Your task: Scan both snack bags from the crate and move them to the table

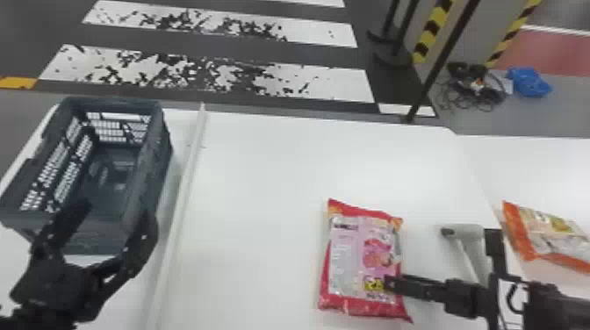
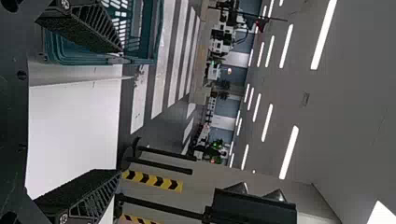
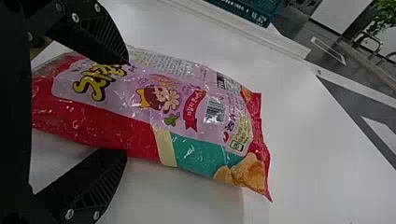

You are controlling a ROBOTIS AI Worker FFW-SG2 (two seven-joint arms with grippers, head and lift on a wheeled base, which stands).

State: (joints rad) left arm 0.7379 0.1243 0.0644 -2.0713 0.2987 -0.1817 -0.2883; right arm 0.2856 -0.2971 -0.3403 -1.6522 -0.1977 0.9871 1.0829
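Observation:
The red and pink snack bag (image 1: 364, 259) lies on the white table, and my right gripper (image 1: 392, 283) is over its right part. In the right wrist view the bag (image 3: 159, 107) shows its barcode side between the spread fingers of the right gripper (image 3: 126, 107). An orange snack bag (image 1: 546, 237) lies at the far right. A light grey scanner (image 1: 472, 252) is just behind the right gripper. At the dark crate's (image 1: 151, 162) near end, my left gripper (image 1: 116, 213) stands open; its fingers (image 2: 95, 28) are wide apart in the left wrist view.
A raised white strip (image 1: 182, 199) runs along the table (image 1: 263, 175) beside the crate. Beyond the far edge stand dark poles (image 1: 443, 57) and striped posts, with cables and a blue bag (image 1: 529, 82) on the floor.

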